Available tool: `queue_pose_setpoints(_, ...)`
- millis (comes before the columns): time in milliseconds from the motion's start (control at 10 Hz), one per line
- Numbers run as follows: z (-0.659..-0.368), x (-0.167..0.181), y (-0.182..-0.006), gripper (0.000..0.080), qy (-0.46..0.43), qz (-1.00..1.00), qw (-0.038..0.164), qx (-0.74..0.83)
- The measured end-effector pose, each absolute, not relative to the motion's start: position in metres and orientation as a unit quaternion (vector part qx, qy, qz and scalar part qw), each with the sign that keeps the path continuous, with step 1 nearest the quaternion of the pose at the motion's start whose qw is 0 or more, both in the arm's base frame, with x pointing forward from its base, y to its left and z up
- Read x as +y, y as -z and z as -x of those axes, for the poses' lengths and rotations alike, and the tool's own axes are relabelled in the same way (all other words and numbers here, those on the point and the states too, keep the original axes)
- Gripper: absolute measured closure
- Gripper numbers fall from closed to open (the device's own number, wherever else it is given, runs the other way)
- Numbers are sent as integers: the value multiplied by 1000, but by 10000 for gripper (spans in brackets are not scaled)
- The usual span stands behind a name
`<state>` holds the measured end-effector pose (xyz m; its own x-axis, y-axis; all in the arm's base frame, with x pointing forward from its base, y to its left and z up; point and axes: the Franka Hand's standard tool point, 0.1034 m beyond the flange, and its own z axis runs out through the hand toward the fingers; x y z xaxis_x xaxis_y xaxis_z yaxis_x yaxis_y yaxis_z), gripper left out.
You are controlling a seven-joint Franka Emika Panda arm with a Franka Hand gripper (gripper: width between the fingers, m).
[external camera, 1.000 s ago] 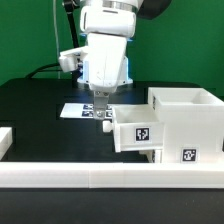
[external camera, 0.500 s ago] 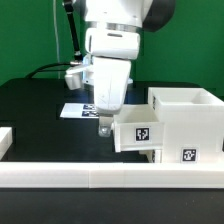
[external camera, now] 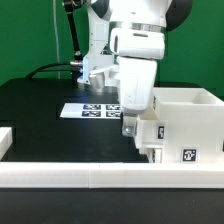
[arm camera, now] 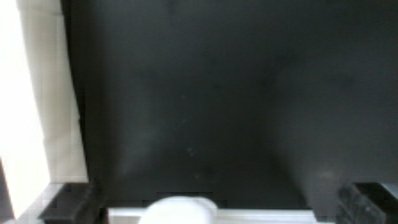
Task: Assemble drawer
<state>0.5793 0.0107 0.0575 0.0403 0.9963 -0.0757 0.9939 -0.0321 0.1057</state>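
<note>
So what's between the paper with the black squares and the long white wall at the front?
Only bare black table lies between the marker board and the border wall, as the exterior view shows.

No words, brands or numbers can be read | square black-and-white tags are borne by the drawer case (external camera: 190, 120), one on its front at (external camera: 188, 154) | printed tags of the same kind are carried by the marker board (external camera: 88, 110) | patterns too small to be decoded
</note>
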Motion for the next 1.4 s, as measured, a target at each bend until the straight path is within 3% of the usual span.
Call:
queue_pose_setpoints(1200, -576, 7, -59, 151, -9, -714, 64, 697)
queue_pose_setpoints(1400, -593, 9, -63, 151, -7, -689, 66, 721)
